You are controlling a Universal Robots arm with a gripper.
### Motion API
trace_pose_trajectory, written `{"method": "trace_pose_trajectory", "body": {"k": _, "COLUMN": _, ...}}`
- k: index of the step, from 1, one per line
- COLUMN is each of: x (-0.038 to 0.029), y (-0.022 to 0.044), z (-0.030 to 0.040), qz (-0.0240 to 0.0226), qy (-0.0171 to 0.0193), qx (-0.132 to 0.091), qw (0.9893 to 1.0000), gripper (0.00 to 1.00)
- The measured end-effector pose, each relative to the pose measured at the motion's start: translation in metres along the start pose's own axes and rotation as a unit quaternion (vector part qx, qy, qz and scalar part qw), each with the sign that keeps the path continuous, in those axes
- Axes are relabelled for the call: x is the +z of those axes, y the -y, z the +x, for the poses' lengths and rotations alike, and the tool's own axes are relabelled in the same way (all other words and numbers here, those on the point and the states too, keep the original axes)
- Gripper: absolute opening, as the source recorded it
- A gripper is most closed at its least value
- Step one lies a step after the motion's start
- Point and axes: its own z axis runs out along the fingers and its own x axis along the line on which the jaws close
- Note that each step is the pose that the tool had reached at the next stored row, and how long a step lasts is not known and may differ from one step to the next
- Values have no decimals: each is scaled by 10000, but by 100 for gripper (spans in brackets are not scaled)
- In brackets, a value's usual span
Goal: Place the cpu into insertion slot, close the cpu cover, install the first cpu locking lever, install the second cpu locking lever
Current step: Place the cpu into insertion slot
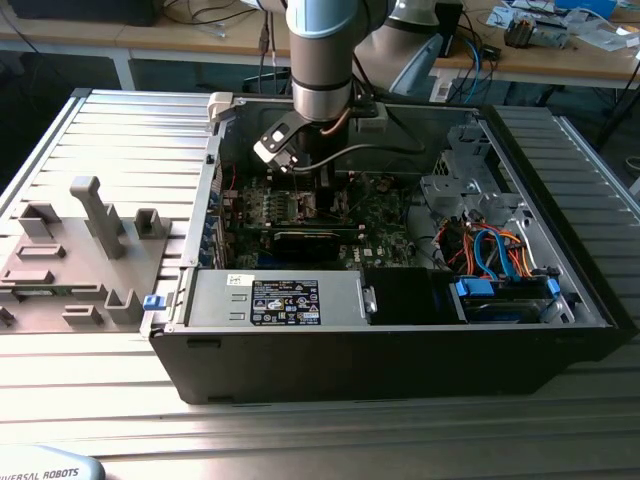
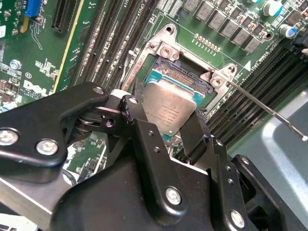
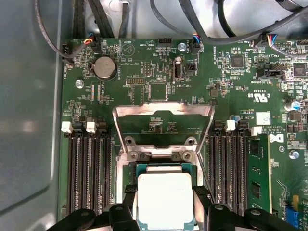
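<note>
Reaching down into the open computer case [image 1: 560, 330] near the upper middle of the exterior view, the arm [image 1: 322, 60] has its gripper [image 1: 300, 165] low over the green motherboard [image 1: 375, 215]. A grey fixture tray [image 1: 70, 250] sits on the table at the exterior view's left. In both wrist views the black fingers [image 2: 144, 139] clamp the cpu [image 2: 169, 107] by two opposite edges, so the silvery plate sits squarely between them. It hangs just over the insertion slot [image 2: 161, 72], slightly tilted in the second wrist view. The cpu cover [image 3: 163, 111] stands swung open beyond the socket, and a thin locking lever [image 2: 264, 108] juts free.
</note>
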Motion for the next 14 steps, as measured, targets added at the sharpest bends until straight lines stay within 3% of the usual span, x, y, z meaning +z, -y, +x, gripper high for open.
{"method": "trace_pose_trajectory", "body": {"k": 9, "x": 37, "y": 22, "z": 21, "qz": 0, "qy": 5, "qx": 13, "qw": 10000, "gripper": 54}}
{"method": "trace_pose_trajectory", "body": {"k": 14, "x": 51, "y": 40, "z": 71, "qz": 1, "qy": 11, "qx": 77, "qw": 10000, "gripper": 54}}
